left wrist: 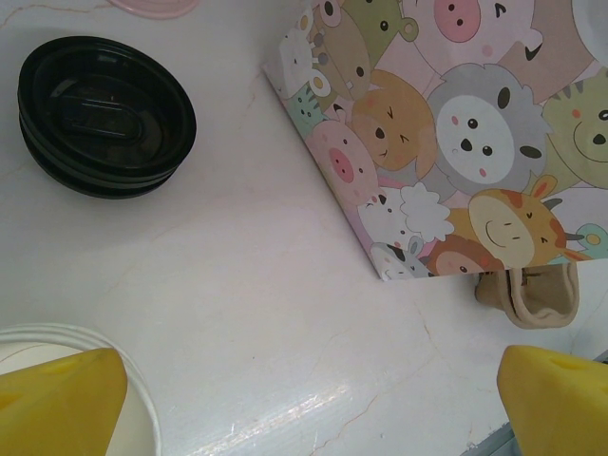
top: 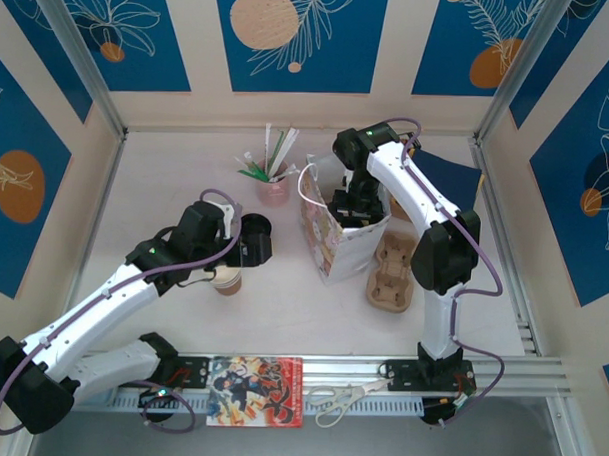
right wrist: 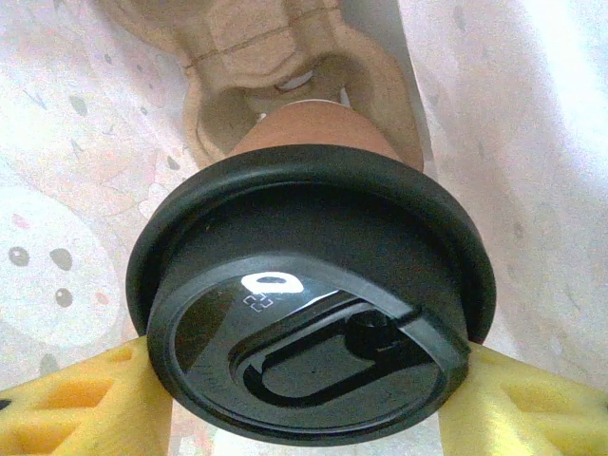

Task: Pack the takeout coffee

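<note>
Hovering with jaws spread wide, the left tool (left wrist: pixel 304 408) is hanging just above the takeout coffee (top: pixel 226 278), which is standing upright and lidless on the desk (left wrist: pixel 285 285) near the stacked black lids (left wrist: pixel 104 114). Its wall is showing kraft-brown, its inside pale cream under a white rim. It is probably handling light and thin-walled, crushing easily, so a gentle squeeze across the wall below the rim is looking safest. Inside the cartoon bag (top: pixel 322 234), the right tool (right wrist: pixel 304 399) is gripping a lidded cup (right wrist: pixel 313 133) by its lid.
</note>
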